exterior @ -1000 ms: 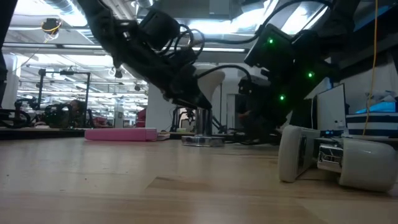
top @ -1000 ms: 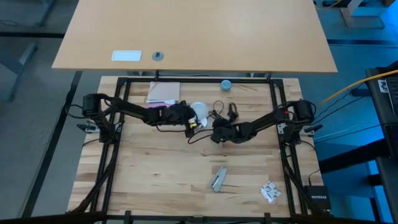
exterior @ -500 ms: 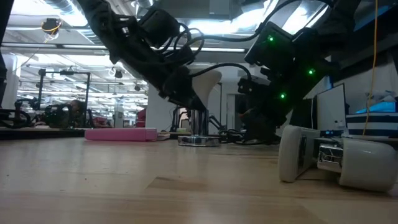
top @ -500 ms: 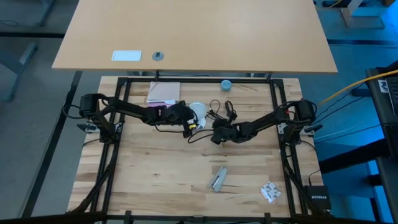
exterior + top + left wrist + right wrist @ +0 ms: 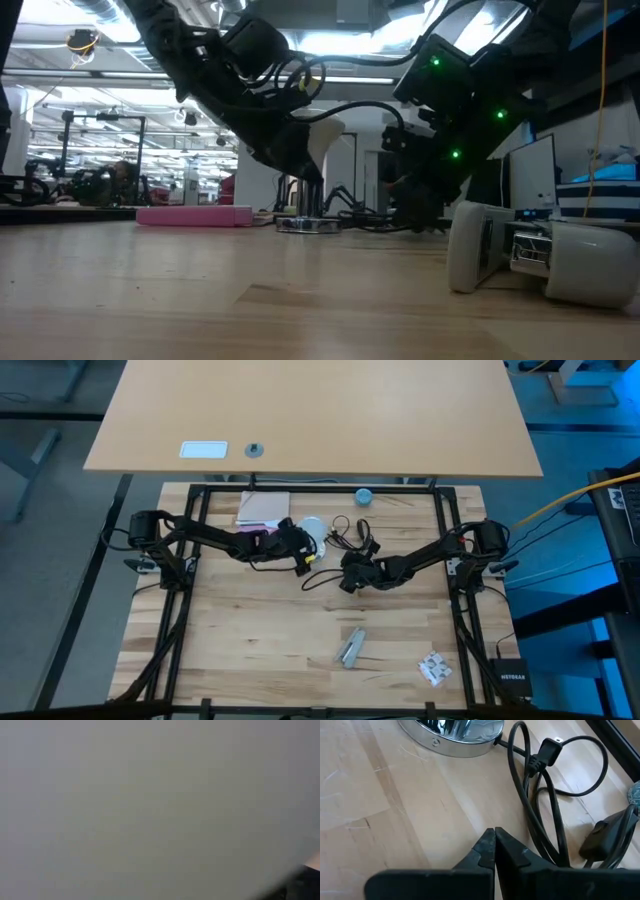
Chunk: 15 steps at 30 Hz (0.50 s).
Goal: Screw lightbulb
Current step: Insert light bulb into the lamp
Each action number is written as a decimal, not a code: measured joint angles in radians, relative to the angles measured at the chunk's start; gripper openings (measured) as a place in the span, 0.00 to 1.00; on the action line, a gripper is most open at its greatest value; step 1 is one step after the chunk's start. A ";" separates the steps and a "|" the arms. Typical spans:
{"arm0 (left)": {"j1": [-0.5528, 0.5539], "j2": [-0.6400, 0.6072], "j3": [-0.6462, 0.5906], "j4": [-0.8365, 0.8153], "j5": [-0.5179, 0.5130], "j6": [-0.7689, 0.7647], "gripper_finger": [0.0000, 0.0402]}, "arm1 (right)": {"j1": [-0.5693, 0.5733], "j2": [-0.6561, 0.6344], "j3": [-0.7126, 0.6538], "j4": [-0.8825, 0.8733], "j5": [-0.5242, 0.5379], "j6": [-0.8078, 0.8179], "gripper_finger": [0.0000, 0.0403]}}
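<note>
High view: left gripper (image 5: 300, 545) part open at the lightbulb (image 5: 312, 535), bulb standing upright over the silvery socket (image 5: 303, 224) near the table's far edge. Long axis vertical, neck down into the base. Right gripper (image 5: 347, 572) pinched shut and empty, parked just beside the black cord (image 5: 540, 815). Left arm plainly nearer; twist looks to be its job.

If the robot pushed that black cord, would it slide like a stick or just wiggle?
Probably wiggle. The black cord lies in loose loops on the table, so it looks floppy. Its plug and the silvery socket it runs to might drag along or snag.
</note>
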 joint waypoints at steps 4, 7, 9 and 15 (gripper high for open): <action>0.000 0.000 0.000 0.002 0.001 -0.003 0.69 | 0.000 0.000 0.000 0.000 0.001 -0.001 0.01; 0.000 0.000 -0.003 0.012 0.002 -0.013 0.69 | 0.000 0.000 0.000 0.000 0.000 -0.001 0.01; 0.000 0.001 -0.026 0.080 0.005 -0.017 0.69 | 0.000 -0.001 0.000 0.000 0.000 -0.002 0.01; 0.007 0.005 -0.151 0.388 0.030 -0.057 0.64 | 0.000 -0.001 0.000 0.000 0.000 -0.009 0.01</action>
